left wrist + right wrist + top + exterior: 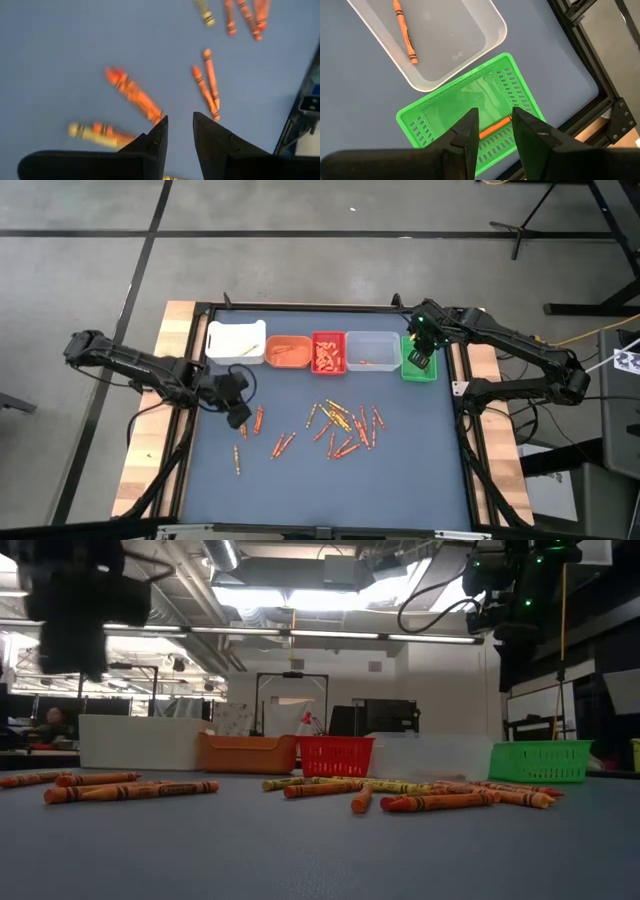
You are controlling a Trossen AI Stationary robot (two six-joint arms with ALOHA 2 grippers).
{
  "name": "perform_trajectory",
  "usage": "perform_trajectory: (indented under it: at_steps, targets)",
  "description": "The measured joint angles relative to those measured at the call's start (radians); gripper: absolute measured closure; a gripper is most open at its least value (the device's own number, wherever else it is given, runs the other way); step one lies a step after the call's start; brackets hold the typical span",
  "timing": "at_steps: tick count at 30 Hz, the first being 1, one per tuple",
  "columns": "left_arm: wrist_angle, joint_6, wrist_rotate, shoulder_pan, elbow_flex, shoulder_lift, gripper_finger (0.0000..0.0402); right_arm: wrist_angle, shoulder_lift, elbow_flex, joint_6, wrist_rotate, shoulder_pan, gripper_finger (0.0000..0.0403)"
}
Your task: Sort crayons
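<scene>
Over on the far right, the right gripper (424, 348) hangs above the green bin (411, 367), fingers parted with nothing between them. Its wrist view lets me see inside: one orange crayon (492, 128) lies on the green bin's floor, and another orange crayon (405, 31) lies in the clear bin (490, 22) just beside it. From overhead that clear bin barely gives up its crayon.

The left gripper (238, 412) moves well above the mat's left side, fingers a little apart and holding nothing, with a loose crayon (134, 94) on the mat just ahead of its tips.

From table height the scattered crayons (440, 802) lie flat in a line before the row of bins, but the overhead view shows the main cluster (345, 425) at mid-mat. The mat's near half lies open; the bins crowd the far edge, the green one near the frame rail.
</scene>
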Motion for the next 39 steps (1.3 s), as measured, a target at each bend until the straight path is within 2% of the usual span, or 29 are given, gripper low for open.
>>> perform_trajectory:
  at_steps: [7,11,22,32,39]
  targets:
    - [-0.171,-0.384,-0.061,-0.046,0.0,0.0,0.0326,0.0,0.0,0.0,0.0,0.0,0.0,0.0287]
    - [-0.252,-0.531,-0.082,-0.047,0.0,0.005,0.0326,0.0,0.0,0.0,0.0,0.0,0.0,0.0288]
    - [-0.254,-0.656,-0.109,-0.047,0.0,0.173,0.0326,0.0,0.0,0.0,0.0,0.0,0.0,0.0288]
    - [-0.135,-0.678,-0.122,-0.047,0.0,0.332,0.0326,0.0,0.0,0.0,0.0,0.0,0.0,0.0288]
    - [-0.129,-0.742,-0.161,-0.047,0.0,0.395,0.0326,0.0,0.0,0.0,0.0,0.0,0.0,0.0288]
